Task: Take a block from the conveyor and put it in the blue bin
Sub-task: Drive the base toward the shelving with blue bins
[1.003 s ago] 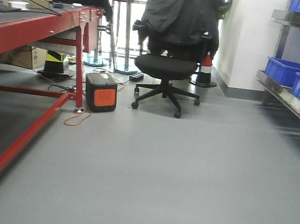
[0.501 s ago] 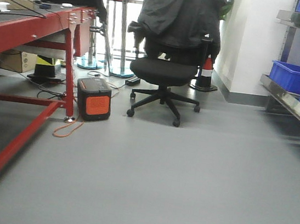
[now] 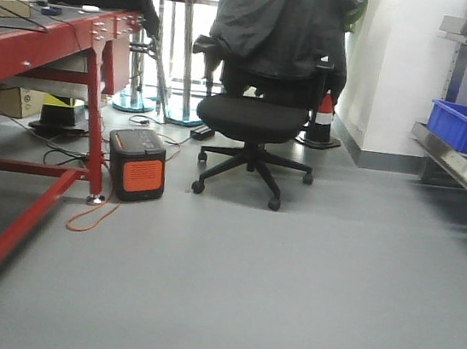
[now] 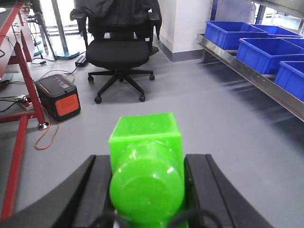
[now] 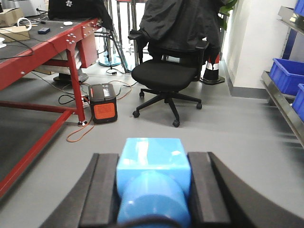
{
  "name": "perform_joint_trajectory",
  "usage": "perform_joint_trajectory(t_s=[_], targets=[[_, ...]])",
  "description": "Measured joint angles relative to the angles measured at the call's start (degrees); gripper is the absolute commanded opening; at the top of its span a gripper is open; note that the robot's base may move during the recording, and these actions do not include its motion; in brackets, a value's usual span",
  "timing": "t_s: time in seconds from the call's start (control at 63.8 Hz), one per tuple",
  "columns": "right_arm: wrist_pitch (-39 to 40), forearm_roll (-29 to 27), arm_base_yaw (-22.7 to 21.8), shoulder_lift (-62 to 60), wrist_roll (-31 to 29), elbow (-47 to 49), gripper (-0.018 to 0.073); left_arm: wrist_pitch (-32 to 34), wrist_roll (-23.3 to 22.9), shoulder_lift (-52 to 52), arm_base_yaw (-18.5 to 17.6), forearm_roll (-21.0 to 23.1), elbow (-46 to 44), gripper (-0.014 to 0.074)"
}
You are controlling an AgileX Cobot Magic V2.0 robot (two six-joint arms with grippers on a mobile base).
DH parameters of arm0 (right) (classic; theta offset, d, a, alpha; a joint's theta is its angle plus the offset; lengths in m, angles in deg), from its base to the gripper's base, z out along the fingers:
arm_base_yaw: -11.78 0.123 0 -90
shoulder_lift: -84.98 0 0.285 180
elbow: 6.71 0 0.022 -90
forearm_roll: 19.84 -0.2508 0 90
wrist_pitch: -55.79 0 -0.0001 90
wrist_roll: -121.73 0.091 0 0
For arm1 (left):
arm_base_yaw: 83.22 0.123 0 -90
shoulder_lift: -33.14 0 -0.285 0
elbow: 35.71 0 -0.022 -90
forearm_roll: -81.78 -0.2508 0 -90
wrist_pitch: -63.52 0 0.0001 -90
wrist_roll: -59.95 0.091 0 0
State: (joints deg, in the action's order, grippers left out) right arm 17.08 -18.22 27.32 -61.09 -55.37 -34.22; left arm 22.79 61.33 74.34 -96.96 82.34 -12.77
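Green block: pinched tight between the left gripper's black pads, filling the gap. Only the left wrist camera catches it.
Right gripper: clamped on a light blue block, seen from the right wrist alone.
Floor: plain grey, wide open in the front view.
Room: red-framed conveyor on the left, black chair ahead, blue bins shelved on the right.

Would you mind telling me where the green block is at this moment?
The green block is held in the left hand, bottom centre of the left wrist view, above the grey floor, with the blue bins ahead to its right.
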Motion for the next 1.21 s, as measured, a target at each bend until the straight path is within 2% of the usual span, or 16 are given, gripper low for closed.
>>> perform_joint_trajectory(t_s=[1.206], targets=[[0.0,0.0,0.0,0.0,0.0,0.0,-0.0162,0.0,0.0,0.0,0.0,0.0,0.0,-0.0111]])
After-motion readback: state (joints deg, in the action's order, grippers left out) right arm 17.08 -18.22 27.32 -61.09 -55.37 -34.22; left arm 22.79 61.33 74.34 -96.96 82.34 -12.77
